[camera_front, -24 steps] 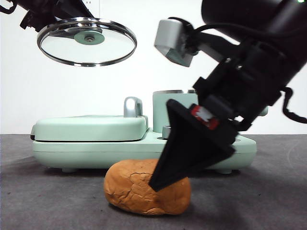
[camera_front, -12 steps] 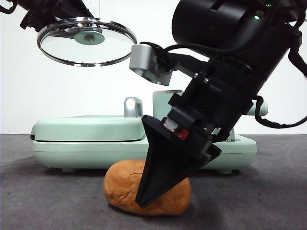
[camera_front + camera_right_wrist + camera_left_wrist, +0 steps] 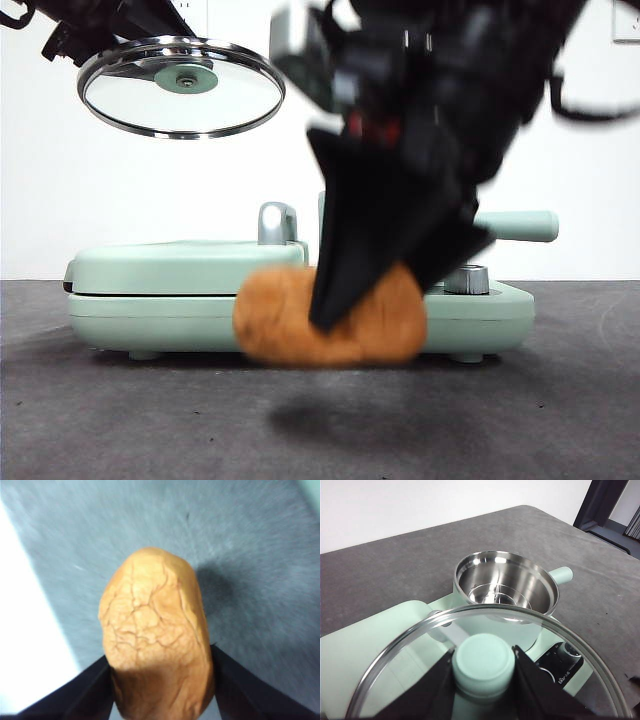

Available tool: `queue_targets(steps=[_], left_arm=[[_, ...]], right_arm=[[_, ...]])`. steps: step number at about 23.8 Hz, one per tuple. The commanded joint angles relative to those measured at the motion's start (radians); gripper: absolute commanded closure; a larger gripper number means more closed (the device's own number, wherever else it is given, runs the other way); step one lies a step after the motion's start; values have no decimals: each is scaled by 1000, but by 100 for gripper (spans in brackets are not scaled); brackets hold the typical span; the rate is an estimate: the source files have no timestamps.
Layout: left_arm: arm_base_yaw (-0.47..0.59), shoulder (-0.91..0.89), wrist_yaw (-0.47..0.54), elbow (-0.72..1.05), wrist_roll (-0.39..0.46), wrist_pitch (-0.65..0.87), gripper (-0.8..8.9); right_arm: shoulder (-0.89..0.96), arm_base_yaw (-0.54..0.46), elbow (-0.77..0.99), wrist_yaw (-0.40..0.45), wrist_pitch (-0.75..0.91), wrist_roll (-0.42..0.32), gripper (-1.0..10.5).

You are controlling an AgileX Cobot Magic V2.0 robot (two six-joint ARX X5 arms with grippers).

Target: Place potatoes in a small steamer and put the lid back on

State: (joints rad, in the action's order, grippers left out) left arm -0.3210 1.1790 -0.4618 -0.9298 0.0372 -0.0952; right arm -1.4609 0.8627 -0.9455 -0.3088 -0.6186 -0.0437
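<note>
Since a second ago the right gripper [image 3: 330,315] has lifted the potatoes [image 3: 275,320] clear of the table [image 3: 100,420]; its fingers [image 3: 85,692] are clamped on the lump's two flanks, shadow below it. Left gripper [image 3: 482,680] fingers stay pinched on the knob of the lid [image 3: 181,86], held high above the griddle plate [image 3: 185,270]. Small steamer [image 3: 506,582] sits open and empty, so pickup is done; drop-in and re-lidding are left.
</note>
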Motion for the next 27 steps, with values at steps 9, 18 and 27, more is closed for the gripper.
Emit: queue_targets(steps=[9, 18, 27], left_arm=[[-1, -4, -2, -13, 3, 26, 798], [-1, -4, -2, -13, 2, 26, 798], [-1, -4, -2, -13, -1, 26, 798]], right_arm=[[90, -79, -373, 161, -351, 27, 734], [54, -207, -497, 196, -319, 21, 734], [-111, -321, -650, 195, -286, -32, 734]])
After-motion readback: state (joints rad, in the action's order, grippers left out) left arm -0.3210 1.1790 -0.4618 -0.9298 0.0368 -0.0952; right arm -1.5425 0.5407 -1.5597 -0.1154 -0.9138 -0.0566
